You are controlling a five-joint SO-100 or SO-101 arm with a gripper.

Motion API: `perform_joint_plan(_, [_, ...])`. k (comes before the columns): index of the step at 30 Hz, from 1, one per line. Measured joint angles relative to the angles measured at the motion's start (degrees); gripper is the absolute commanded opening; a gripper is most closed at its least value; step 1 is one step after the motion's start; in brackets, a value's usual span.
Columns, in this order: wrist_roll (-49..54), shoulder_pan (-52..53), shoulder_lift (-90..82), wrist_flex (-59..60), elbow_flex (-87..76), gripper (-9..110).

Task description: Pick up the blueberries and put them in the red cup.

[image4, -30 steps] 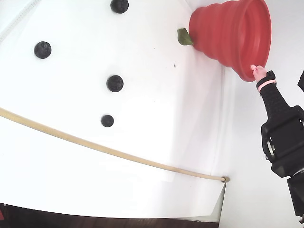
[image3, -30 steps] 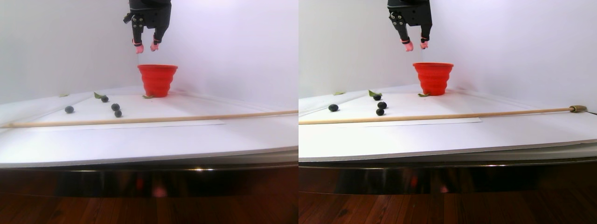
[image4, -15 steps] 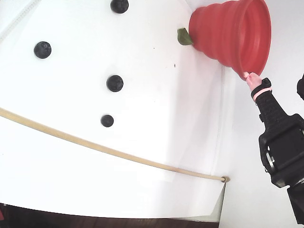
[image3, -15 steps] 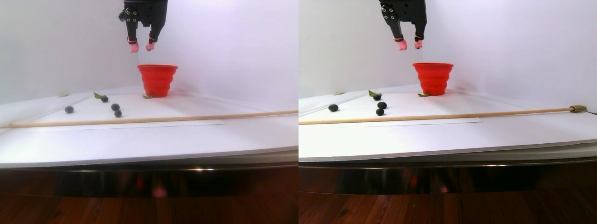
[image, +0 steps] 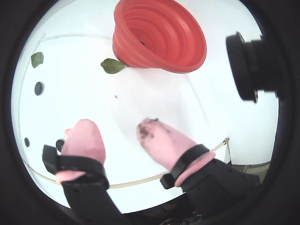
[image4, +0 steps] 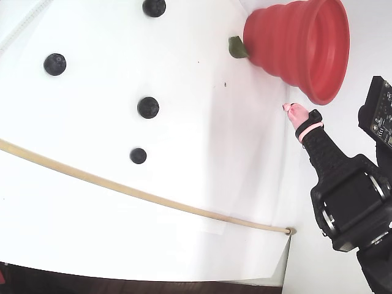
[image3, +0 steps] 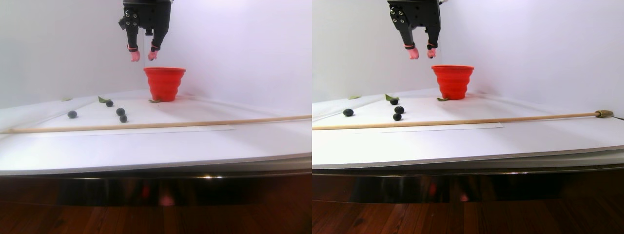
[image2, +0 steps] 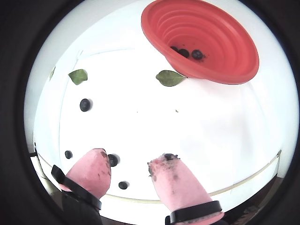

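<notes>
The gripper (image2: 130,166) hangs in the air, jaws apart and empty. The red cup (image2: 220,56) stands at 1 o'clock, holding three blueberries (image2: 186,53); four more lie on the table (image2: 206,122) at 9 o'clock.

Bright, even, diffuse light, white surfaces nearly blown out, faint soft shadows, heavy fisheye with black circular vignette in both wrist views (edges bent), glare streak along the dark front ledge, mild softness.
</notes>
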State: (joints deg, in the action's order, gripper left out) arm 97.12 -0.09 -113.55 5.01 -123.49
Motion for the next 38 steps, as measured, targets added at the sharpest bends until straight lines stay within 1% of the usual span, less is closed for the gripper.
perform_joint_plan(14, [0.09,-2.29,0.00,1.32,-2.90,17])
perform_joint_plan(31, [2.81,-4.39,-2.64,1.41,-6.68,18])
perform_joint_plan(38, [3.16,-4.66,-2.64,-0.44,-7.73,18])
